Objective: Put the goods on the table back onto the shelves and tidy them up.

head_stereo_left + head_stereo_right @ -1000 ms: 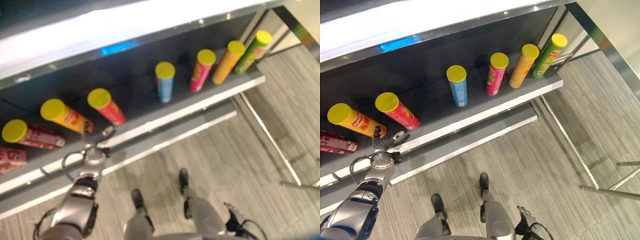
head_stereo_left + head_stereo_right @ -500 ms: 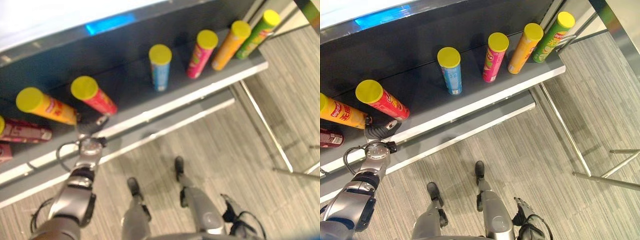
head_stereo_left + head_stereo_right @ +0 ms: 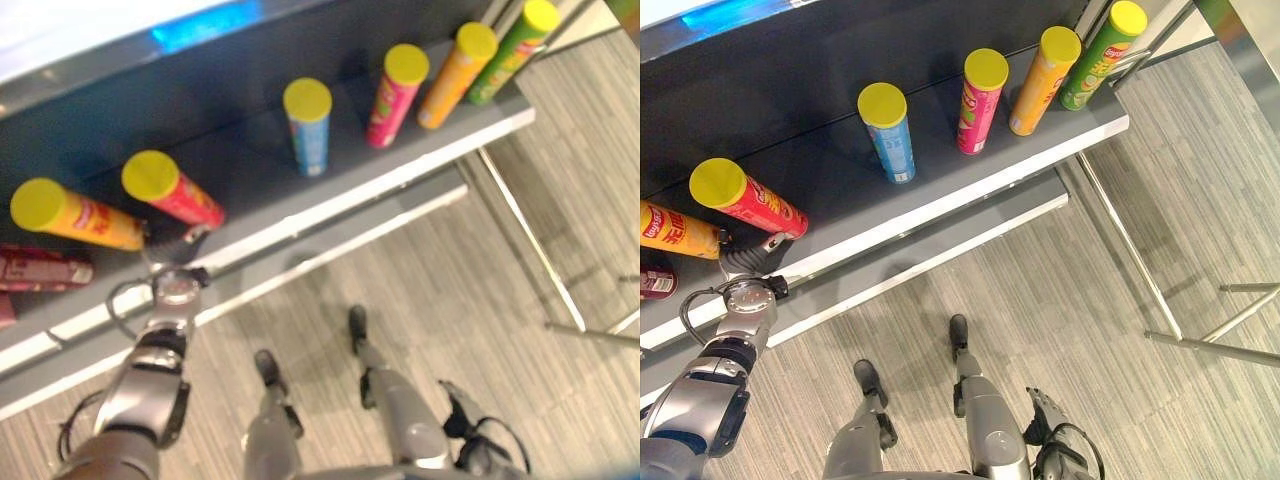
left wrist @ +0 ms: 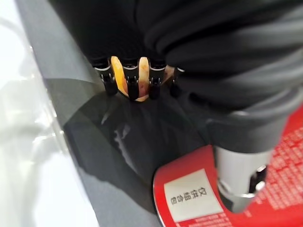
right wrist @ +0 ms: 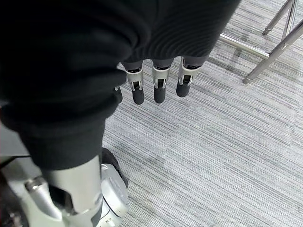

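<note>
The shelf (image 3: 940,190) carries a row of yellow-lidded tube cans, and it serves as the landmark here. At its left end, the left robot hand (image 3: 745,258) rests at the shelf's front edge, between two cans that stand upright: the orange can (image 3: 675,230) and the red can (image 3: 750,197). The red can's base is just beside the thumb, and its long axis runs straight up from there, lid on top. The orange can stands roughly parallel on the hand's other side, with the fingers (image 4: 132,80) reaching toward its side; contact cannot be judged. The fingers look straight and relaxed, holding nothing.

Further along the shelf to the right, well apart from the hand, stand the blue can (image 3: 887,130), the pink can (image 3: 978,98), a second orange can (image 3: 1038,78) and the green can (image 3: 1092,64), all upright or leaning slightly. A dark red can (image 3: 654,283) stands at the far left edge of the shelf.

The right robot hand (image 5: 158,85) hangs low over the grey carpeted floor (image 3: 1060,300), fingers loosely extended and empty, well away from the shelf. The left arm is clearly the nearer one for grasping either can next to the hand, probably the red one beside its thumb.
</note>
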